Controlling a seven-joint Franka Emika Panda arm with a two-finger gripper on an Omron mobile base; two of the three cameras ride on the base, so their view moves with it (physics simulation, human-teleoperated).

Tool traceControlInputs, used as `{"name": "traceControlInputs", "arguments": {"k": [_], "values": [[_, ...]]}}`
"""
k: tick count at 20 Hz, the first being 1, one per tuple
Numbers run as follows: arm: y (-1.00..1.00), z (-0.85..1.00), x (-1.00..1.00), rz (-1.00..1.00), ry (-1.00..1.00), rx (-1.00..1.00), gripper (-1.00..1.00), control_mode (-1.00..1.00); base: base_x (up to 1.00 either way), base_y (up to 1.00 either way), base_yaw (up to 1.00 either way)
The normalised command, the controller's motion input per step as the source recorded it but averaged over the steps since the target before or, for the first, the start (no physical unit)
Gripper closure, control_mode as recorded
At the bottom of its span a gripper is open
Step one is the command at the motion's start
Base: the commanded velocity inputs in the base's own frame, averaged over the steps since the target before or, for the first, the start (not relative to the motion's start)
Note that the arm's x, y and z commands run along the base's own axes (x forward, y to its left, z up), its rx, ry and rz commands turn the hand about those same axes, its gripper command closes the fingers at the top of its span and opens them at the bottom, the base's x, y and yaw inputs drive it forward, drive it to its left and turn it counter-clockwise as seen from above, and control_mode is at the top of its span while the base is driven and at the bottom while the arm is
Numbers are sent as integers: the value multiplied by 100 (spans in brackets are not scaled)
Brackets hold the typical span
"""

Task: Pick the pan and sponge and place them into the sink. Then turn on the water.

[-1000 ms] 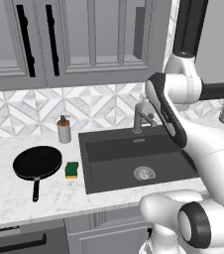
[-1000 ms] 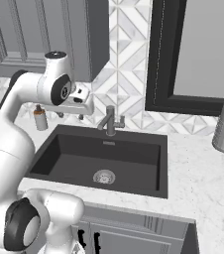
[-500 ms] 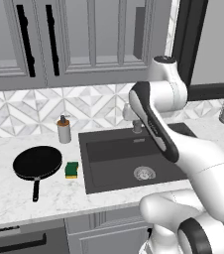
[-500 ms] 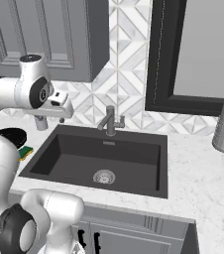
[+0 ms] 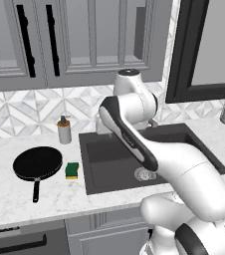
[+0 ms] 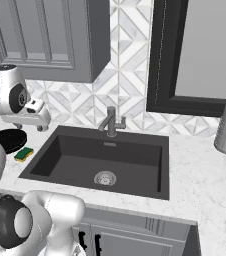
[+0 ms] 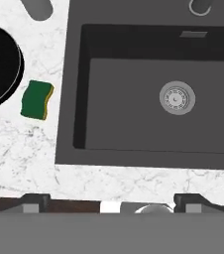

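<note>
Nothing is done yet: the pan point(image 5: 37, 164) and sponge point(image 5: 72, 170) lie on the counter point(image 5: 15, 199) left of the sink point(image 5: 114, 164), 2 items unplaced. The gripper point(image 7: 112, 201) hangs above with jaws apart, holding nothing; no water runs.

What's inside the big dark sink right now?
Inside the sink just the round silver drain shows. The pan and sponge lie on the counter beside it. No water is running.

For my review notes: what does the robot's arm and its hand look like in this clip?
The arm is glossy white with rounded, bulbous segments and dark grey to black bands and caps at the joints. No loose cables show. The hand ends in two small dark grey finger tips, seen in the hand view. A small dark marking sits on the white wrist block.
</note>
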Motion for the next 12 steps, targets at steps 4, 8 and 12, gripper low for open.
{"name": "traceControlInputs", "arguments": {"k": [4, 8, 12], "values": [[83, -43, 0, 0, 3, -3, -100, -100, 0, 0, 0], [82, -41, -1, 0, 0, -3, -100, -100, 0, 0, 0], [80, -40, 0, 0, 0, -2, -100, -100, 0, 0, 0]]}}
